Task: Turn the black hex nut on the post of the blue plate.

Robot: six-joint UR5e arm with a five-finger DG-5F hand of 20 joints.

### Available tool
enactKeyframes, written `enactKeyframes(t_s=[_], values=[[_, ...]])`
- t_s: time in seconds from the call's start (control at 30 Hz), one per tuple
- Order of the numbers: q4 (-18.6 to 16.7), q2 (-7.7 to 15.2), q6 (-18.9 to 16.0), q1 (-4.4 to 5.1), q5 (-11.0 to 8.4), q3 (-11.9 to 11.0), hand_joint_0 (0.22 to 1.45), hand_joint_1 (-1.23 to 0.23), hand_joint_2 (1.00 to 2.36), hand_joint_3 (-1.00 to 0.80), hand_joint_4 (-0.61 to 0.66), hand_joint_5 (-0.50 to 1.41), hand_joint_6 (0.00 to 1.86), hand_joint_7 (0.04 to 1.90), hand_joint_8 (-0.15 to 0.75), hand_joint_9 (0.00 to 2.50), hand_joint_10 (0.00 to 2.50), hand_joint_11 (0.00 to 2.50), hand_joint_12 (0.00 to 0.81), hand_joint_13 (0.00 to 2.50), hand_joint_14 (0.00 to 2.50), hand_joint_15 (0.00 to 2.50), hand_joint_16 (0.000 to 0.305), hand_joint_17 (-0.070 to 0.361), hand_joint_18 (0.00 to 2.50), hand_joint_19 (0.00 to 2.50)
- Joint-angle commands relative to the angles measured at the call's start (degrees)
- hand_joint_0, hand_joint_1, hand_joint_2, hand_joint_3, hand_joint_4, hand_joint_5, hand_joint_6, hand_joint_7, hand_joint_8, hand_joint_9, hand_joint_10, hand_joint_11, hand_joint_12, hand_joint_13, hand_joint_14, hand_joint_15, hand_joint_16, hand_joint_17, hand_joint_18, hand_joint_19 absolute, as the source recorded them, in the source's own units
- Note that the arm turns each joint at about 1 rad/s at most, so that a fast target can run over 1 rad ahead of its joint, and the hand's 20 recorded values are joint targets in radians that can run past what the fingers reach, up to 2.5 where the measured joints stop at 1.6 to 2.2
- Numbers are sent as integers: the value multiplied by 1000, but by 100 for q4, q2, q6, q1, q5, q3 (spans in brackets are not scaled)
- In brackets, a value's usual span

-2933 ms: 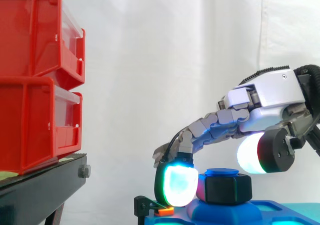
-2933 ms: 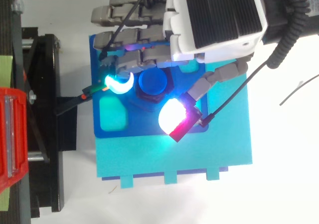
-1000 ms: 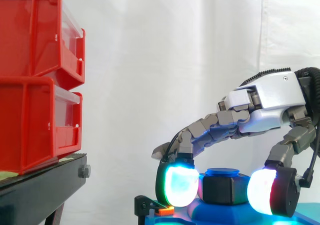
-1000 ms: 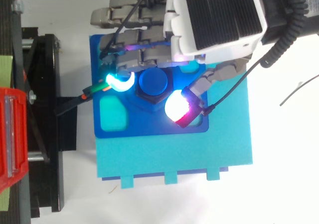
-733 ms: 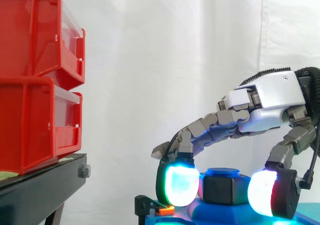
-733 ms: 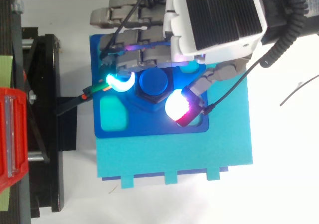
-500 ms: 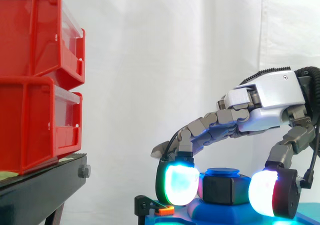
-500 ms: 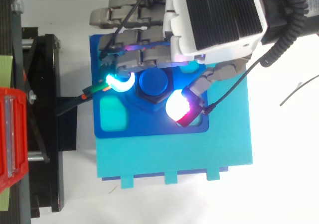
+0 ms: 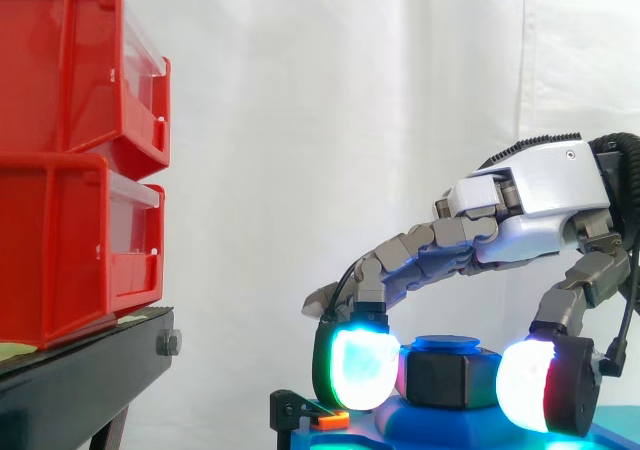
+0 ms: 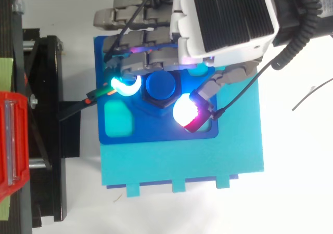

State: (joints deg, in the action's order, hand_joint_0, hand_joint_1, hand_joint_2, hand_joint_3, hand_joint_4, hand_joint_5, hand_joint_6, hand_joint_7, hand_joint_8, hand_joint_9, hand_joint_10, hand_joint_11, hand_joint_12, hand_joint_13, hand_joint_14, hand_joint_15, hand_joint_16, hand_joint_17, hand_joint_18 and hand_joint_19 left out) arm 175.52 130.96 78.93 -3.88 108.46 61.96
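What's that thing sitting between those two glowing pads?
The black hex nut, on the post of the blue plate; the side view shows the hand's glowing pads flanking it.

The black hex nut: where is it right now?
Side view: the black hex nut sits lower right, on the post of the blue plate, between the glowing fingers of the hand.

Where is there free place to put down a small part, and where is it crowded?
Free: the bare strip of the cyan base between the blue plate and the base's notched edge; also the white surface between the base and the thin black wire. Crowded: around the post, where the hand pinches the black hex nut.
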Motion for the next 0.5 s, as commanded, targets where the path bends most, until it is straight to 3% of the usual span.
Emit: enactKeyframes(t_s=[0.0,0.27,0.47], values=[[0,0,0,-8,0,0,432,-691,1000,-500,230,-190,501,1080,232,359,8,223,341,133,2,80,60,135,94,243],[0,0,-18,1,0,-9,358,-537,1000,-500,260,-205,502,996,270,363,8,216,378,120,3,86,69,155,71,263],[-9,0,-123,63,-9,-132,338,-478,1000,-500,255,-221,502,922,277,348,7,204,391,105,3,84,72,162,44,278]])
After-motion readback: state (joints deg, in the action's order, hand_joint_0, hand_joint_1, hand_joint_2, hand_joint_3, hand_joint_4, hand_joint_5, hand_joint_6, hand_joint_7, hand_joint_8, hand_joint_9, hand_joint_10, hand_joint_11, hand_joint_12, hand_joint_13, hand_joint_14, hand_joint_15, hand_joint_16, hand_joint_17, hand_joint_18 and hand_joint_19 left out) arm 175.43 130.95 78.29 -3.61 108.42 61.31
